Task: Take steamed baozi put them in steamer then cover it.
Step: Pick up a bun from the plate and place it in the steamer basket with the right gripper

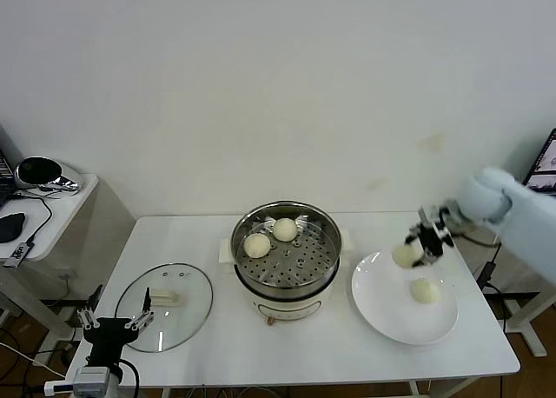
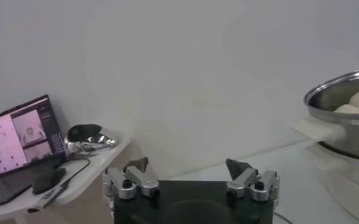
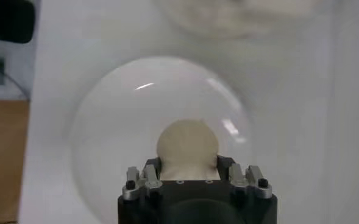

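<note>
The steamer (image 1: 284, 281) stands mid-table with two steamed baozi (image 1: 257, 245) (image 1: 285, 229) on its perforated tray. My right gripper (image 1: 412, 251) is shut on a third baozi (image 1: 404, 257), held well above the white plate (image 1: 391, 320). In the right wrist view that baozi (image 3: 188, 143) sits between the fingers (image 3: 223, 164) over the plate (image 3: 112, 122). One more baozi (image 1: 424, 290) lies on the plate. The cover (image 1: 165, 307), a glass lid, lies flat to the steamer's left. My left gripper (image 1: 113, 322) (image 2: 187, 167) waits open near the table's front left corner.
A low side table (image 1: 52, 215) with a mouse and a shiny object stands to the left, with a laptop (image 2: 21, 134) on it. The steamer's rim and side handle (image 2: 316, 129) show far off in the left wrist view. Another screen (image 1: 546, 163) is at the right edge.
</note>
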Motion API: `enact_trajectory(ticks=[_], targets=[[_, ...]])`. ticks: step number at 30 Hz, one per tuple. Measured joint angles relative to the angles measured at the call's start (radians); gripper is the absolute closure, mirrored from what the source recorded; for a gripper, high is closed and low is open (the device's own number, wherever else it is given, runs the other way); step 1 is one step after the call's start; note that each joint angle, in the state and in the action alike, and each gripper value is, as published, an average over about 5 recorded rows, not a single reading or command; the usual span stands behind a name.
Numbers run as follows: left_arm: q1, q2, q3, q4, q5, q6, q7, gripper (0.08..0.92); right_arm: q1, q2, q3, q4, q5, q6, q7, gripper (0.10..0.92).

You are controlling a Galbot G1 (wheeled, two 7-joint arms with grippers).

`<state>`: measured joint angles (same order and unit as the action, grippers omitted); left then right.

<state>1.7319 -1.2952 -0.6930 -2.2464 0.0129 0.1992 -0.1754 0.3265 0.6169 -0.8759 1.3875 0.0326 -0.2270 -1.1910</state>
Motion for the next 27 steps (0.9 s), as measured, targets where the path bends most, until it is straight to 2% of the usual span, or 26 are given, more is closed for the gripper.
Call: enact_trajectory(ticks=[12, 27], targets=[[-0.007, -0.003, -0.005, 0.012, -0.010, -0.003, -0.004, 0.177, 0.205, 0.246, -0.167, -0.027, 0.112, 0.080, 0.039, 0.448], [-0.012, -0.009, -0.020, 0.012, -0.019, -0.003, -0.008, 0.177, 0.207, 0.475, -0.329, -0.058, 0.087, 0.360, 0.054, 0.433]])
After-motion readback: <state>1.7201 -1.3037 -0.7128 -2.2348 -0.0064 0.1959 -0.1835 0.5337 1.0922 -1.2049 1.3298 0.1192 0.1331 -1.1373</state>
